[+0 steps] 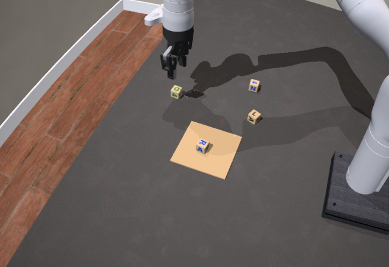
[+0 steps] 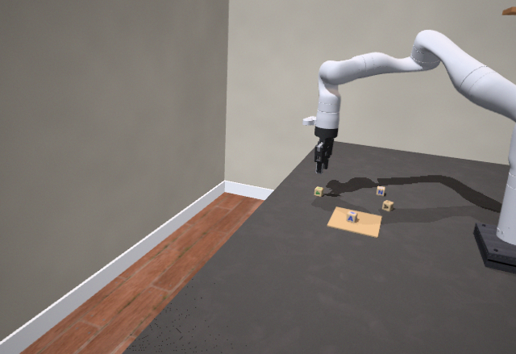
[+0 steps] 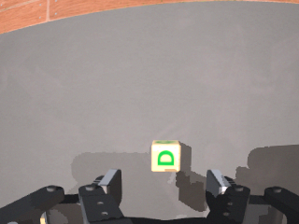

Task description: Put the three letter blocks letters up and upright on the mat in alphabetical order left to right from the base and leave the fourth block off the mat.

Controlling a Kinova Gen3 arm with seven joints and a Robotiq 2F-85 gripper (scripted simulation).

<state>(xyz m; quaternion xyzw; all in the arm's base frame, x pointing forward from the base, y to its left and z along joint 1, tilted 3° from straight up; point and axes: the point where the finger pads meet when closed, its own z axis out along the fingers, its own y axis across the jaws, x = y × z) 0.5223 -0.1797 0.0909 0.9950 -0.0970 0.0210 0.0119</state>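
My gripper is partly open and empty, above the block with a green D on top. In the wrist view the D lies on its side, its straight stroke toward the fingers. A block with a black L on top stands on the table right of the mat. A block with a blue R on top stands on the tan mat. A block with a blue 4 on top lies off the mat.
The dark table ends at the left above a wooden floor. The robot's base plate stands at the right. The arm's shadow falls across the table behind the mat.
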